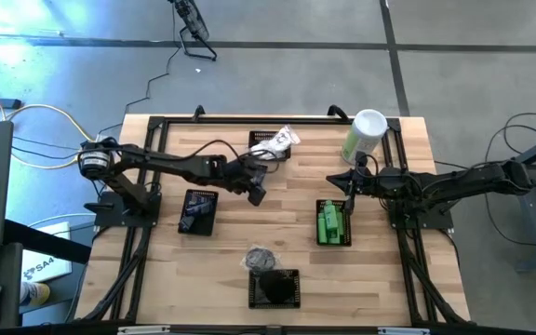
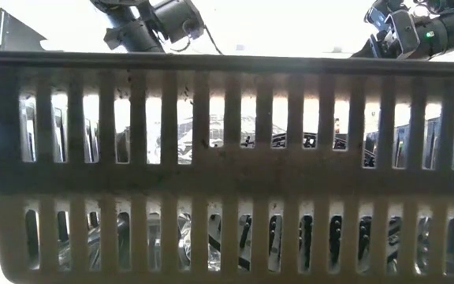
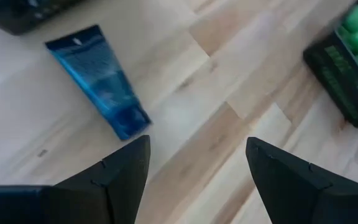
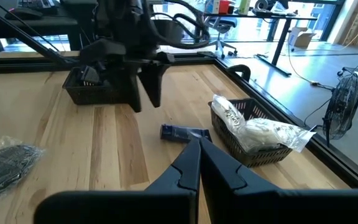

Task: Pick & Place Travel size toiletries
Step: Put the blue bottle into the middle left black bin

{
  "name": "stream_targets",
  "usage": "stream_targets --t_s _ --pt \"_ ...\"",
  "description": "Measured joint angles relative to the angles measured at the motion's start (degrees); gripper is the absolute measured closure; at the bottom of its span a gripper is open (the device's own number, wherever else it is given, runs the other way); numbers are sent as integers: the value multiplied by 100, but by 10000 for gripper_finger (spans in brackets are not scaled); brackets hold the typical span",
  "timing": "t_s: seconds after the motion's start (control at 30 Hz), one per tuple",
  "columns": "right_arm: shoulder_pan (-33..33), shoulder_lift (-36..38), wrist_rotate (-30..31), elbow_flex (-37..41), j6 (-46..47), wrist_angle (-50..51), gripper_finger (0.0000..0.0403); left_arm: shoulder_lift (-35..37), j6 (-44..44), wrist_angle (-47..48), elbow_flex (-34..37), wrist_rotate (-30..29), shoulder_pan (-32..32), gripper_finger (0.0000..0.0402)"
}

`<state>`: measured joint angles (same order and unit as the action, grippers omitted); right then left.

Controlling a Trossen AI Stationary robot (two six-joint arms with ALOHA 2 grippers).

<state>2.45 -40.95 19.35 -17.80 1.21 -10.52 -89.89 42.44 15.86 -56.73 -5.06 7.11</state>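
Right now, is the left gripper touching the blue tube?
Apart. The left wrist view shows the left gripper open above bare wood, with the blue tube lying clear of both fingers.

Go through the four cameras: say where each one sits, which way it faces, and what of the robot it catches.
High view: overhead, straight down on the table; both arms show, left gripper and right gripper.
Low view: table height, facing a slatted basket wall; arm parts at the top.
Left wrist view: down past open fingers at the blue tube.
Right wrist view: across the table past shut fingers.
Shared: both wrist views show the blue tube.
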Motion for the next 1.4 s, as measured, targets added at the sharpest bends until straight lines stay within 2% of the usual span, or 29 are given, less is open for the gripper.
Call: stream_targets --t_s 0.33,0.47,0.7,0.93,1.07,1.4 --pt "1 0 0 0 -2 0 399 0 201 -554 0 -516 -392 139" --pt "-1 0 2 0 -2 -2 399 -107 285 -361 -215 -574 -391 139" --pt "-1 3 8 0 -6 -9 399 -601 94 851 -1090 -845 -428 139" --pt "-1 2 20 2 -34 52 399 -1250 841 2392 -1862 -1271 -334 139" --pt "-1 2 20 2 -103 86 399 -1360 1174 2391 -1902 -1254 -263 139" --pt "-1 2 2 2 -107 132 399 -1777 1189 1948 -1911 -1267 -260 139"
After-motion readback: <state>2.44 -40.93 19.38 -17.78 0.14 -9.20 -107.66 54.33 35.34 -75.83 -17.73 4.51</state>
